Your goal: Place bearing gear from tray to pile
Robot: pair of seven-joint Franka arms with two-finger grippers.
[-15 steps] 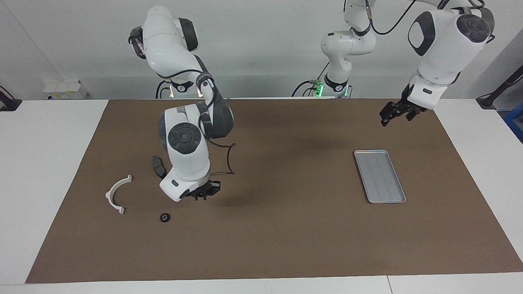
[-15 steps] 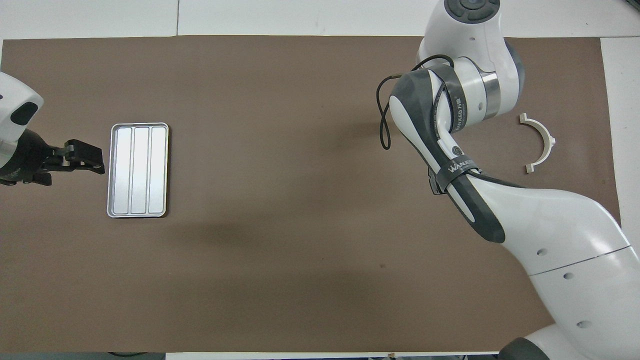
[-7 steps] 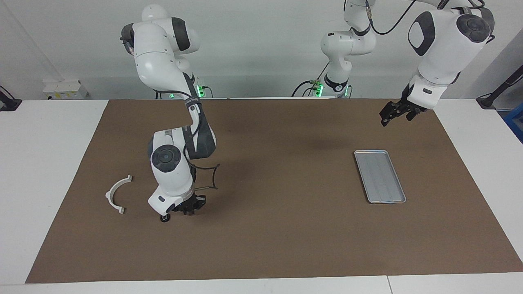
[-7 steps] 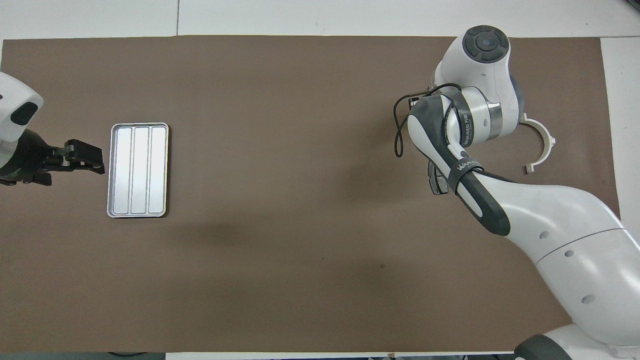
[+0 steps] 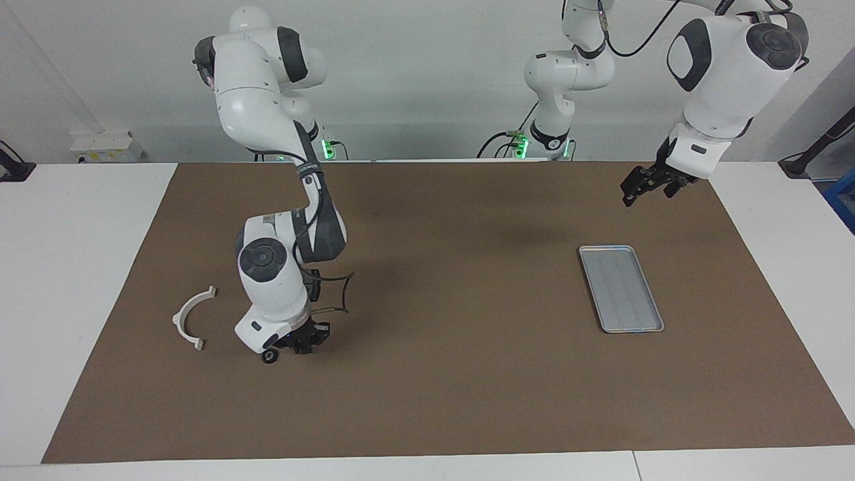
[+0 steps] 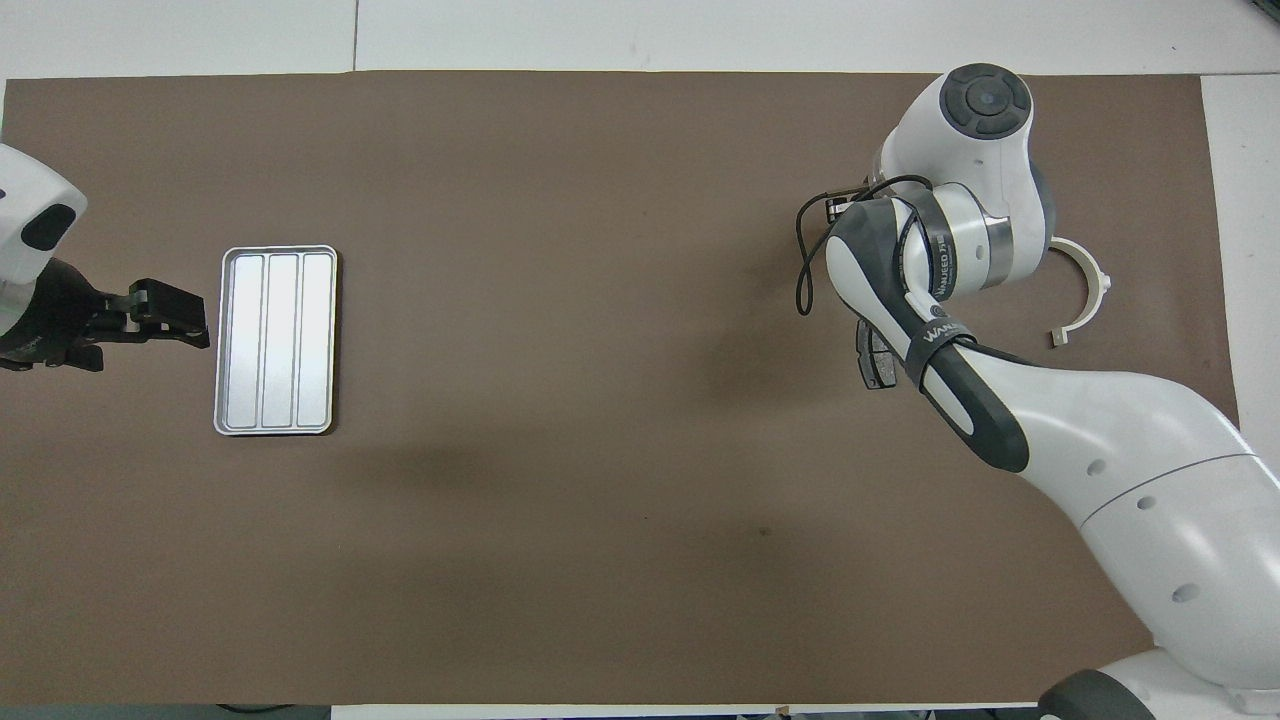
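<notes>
The bearing gear, a small black ring, lies on the brown mat beside the white semicircular bracket. My right gripper is low over the mat right beside the gear. I cannot tell whether it touches the gear. In the overhead view the right arm hides both the gear and this gripper. The bracket and one dark brake pad show partly there. The silver tray holds nothing; it also shows in the overhead view. My left gripper waits open in the air beside the tray.
The brown mat covers most of the white table. The right arm's elbow and forearm stand over the pile and hide all but part of one brake pad in the facing view.
The right arm has swung toward its own end of the table and come down, bringing its gripper from above the mat to right beside the gear. The gear, tray and left arm have not moved.
</notes>
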